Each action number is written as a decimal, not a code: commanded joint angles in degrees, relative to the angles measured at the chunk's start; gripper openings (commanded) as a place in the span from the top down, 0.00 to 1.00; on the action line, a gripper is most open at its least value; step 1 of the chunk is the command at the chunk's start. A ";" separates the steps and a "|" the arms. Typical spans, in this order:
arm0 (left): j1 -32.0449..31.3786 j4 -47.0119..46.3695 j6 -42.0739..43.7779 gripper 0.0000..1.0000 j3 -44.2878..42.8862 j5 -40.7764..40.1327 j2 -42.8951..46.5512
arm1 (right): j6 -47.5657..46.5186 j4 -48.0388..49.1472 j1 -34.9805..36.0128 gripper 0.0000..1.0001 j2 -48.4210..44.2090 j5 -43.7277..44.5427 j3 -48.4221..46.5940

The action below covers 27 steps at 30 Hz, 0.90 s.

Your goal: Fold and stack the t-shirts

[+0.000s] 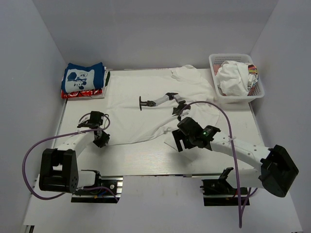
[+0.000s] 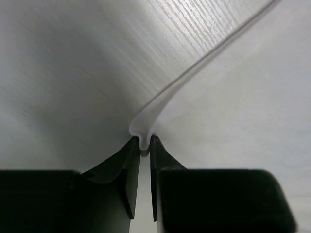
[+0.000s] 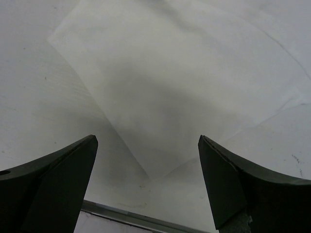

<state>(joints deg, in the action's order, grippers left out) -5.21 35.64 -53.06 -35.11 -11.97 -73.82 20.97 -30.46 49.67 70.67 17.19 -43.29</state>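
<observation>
Softly rumpled white tee (image 1: pixel 126 92), pinched hem

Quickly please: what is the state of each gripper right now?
Left gripper: shut on the edge of the white tee.
Right gripper: open, holding nothing, above a corner of the same tee.

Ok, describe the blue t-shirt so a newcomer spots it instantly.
At the table's far left corner sits a stack of t-shirts. The blue t-shirt lies on top, over a red patterned t-shirt. It alone is blue with a white print; the spread-out white t-shirt beside it has a black and grey print.
</observation>
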 commanded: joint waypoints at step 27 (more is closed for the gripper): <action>1.08 3.82 1.38 1.00 0.57 0.98 5.44 | 36.85 -25.51 4.82 1.00 -13.08 -1.64 6.46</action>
<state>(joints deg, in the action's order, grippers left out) -4.45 36.97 -51.94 -34.85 -10.31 -71.61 49.34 -46.50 54.63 63.99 15.70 -36.21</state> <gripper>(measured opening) 0.019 0.012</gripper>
